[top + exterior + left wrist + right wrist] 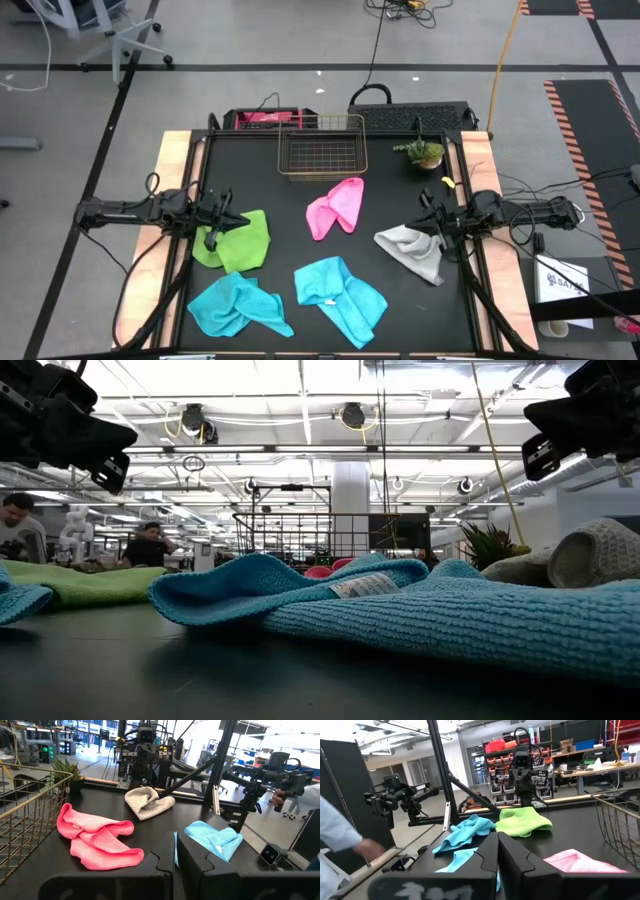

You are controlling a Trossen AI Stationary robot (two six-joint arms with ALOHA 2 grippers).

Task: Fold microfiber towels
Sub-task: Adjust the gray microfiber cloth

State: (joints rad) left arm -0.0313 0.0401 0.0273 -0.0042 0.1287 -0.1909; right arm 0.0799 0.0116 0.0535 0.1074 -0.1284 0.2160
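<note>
Around the basket [322, 150] on the counter [290, 240] we see five towels, all crumpled: pink [337, 207] just before it, grey [412, 250] to its right, green [237, 240] to its left, two blue [238, 305] [340, 292] nearest us. Nothing is folded yet. Left hand [214, 218] over green and right hand [436, 226] over grey are pressed together, empty; we judge either must spread, then descend.

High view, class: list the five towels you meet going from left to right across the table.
Left blue towel → green towel → pink towel → right blue towel → grey towel.
</note>
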